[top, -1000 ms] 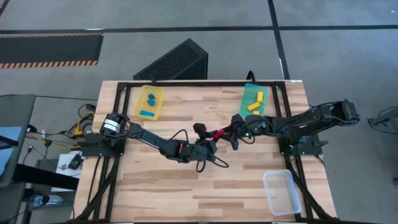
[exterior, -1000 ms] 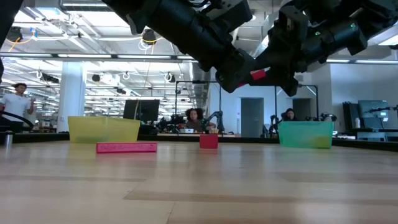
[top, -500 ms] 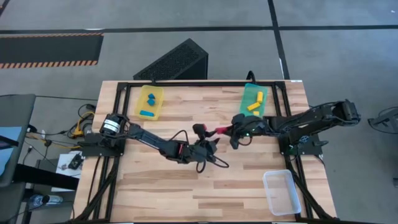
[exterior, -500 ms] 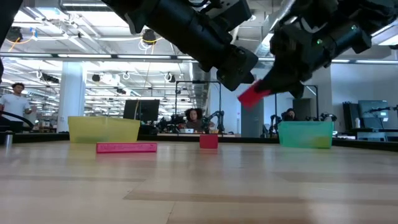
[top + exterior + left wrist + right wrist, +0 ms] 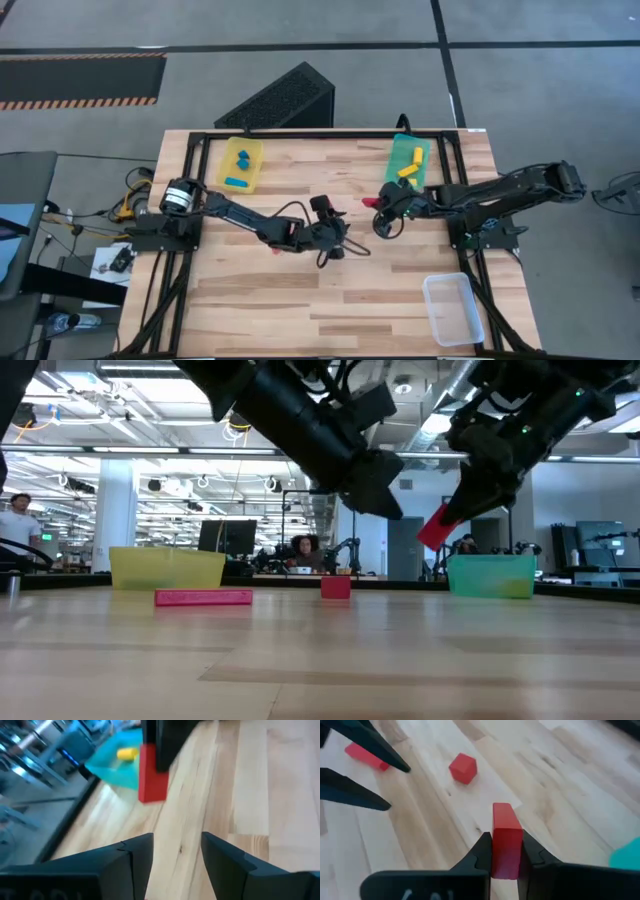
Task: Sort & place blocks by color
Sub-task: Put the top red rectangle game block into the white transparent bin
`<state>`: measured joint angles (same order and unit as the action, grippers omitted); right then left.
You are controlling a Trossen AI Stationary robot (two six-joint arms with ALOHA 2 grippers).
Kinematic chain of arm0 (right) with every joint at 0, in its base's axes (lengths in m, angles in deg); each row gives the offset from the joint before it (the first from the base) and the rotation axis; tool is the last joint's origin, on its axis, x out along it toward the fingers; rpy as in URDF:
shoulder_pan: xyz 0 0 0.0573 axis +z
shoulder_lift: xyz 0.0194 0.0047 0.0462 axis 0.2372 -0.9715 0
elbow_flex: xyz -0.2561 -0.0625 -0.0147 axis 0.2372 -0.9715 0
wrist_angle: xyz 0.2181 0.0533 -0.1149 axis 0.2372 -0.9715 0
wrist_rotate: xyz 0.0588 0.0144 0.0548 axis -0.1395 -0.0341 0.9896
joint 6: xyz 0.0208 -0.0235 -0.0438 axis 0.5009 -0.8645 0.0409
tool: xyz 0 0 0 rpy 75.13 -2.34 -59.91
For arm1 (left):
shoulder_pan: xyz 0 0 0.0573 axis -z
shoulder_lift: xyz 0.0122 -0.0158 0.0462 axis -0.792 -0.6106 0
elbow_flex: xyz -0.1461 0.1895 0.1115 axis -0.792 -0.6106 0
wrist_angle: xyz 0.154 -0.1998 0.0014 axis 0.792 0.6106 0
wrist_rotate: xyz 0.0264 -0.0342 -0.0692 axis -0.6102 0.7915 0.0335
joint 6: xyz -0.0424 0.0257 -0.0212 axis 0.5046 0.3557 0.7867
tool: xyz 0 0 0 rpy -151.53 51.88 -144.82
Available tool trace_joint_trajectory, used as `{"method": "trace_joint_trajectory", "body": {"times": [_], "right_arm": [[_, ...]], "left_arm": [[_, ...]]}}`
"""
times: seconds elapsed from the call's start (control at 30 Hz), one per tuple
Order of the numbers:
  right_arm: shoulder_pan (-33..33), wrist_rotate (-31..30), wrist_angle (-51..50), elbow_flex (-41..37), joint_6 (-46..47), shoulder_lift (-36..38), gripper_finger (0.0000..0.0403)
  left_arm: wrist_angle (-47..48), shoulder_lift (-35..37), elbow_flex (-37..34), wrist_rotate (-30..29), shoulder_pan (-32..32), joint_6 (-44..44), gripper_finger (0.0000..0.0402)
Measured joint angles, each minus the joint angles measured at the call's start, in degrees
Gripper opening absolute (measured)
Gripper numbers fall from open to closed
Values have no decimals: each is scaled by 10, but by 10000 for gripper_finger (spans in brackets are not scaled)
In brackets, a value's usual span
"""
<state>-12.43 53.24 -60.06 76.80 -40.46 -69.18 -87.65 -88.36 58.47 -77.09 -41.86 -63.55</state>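
My R gripper [image 5: 506, 851] has its jaws clamped on a red block [image 5: 506, 839], lifted clear of the tabletop [image 5: 300, 300] for carrying. L gripper [image 5: 176, 852], at its 9 o'clock, jaws apart, holds nothing.

A teal tray [image 5: 408, 160] sits near the right claw [image 5: 376, 207], just beyond it. A yellow tray [image 5: 240, 165] lies well apart to its left. A clear tray [image 5: 452, 308] stands well apart at the wooden table's [image 5: 250, 300] opposite edge.
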Motion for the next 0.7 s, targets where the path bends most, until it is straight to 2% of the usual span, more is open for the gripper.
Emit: {"method": "trace_joint_trajectory", "body": {"times": [0.2,0.4,0.57,0.7], "right_arm": [[14,-18,-46,0,2,46,42],[31,-3,-126,0,31,99,42],[57,10,-168,0,69,134,42],[93,49,-184,13,96,170,42]], "left_arm": [[89,1,0,20,-33,70,147],[157,1,0,104,-57,120,146],[161,1,0,106,-54,123,146],[157,1,0,92,-46,115,146]]}}
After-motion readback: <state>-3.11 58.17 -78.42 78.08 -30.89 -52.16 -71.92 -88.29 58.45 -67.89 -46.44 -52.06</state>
